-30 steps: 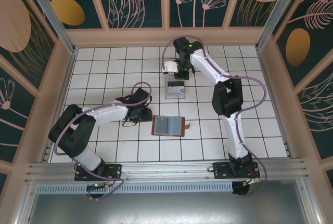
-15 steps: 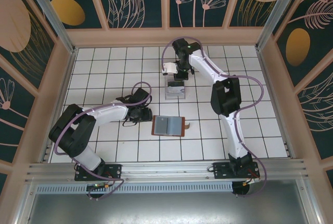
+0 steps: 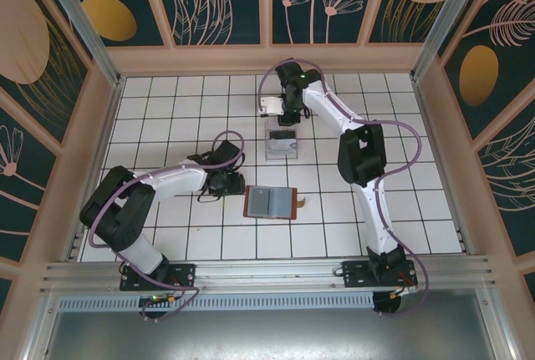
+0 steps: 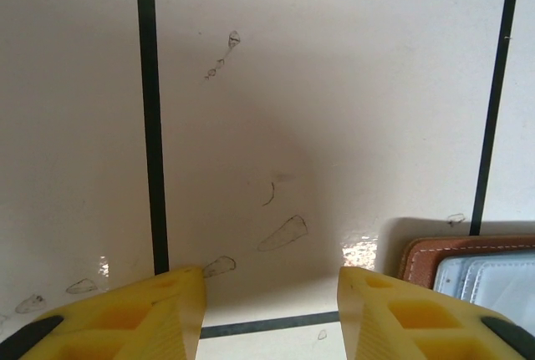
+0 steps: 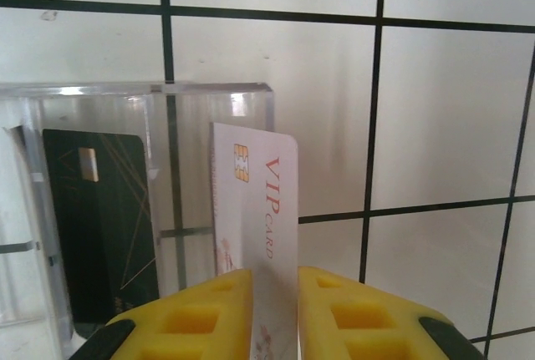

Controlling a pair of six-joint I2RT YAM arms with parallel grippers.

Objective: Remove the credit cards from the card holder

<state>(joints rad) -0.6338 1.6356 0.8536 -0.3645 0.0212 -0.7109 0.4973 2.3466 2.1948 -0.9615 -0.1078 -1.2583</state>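
Observation:
The brown card holder [image 3: 272, 202] lies open on the tiles, its grey-blue pockets facing up. Its corner [image 4: 468, 261] also shows by my left gripper's right finger. My left gripper [image 4: 272, 293] is open just left of the holder [image 3: 227, 183], with bare tile between its fingers. My right gripper [image 5: 274, 293] is shut on a white credit card marked VIP [image 5: 259, 201], held upright above the right edge of the clear acrylic stand [image 5: 209, 97]. A black credit card [image 5: 100, 226] stands in that stand. In the top view my right gripper [image 3: 282, 119] hovers over the stand [image 3: 281, 146].
White tiled floor [image 3: 401, 201] with dark grout lines, walled by wooden-framed panels on three sides. The right arm's long links arch across the right half of the floor. A little brown strap tab [image 3: 302, 203] sticks out of the holder's right edge.
My right gripper has shifted slightly toward the far wall with the white card in it. The left arm and the card holder have stayed put.

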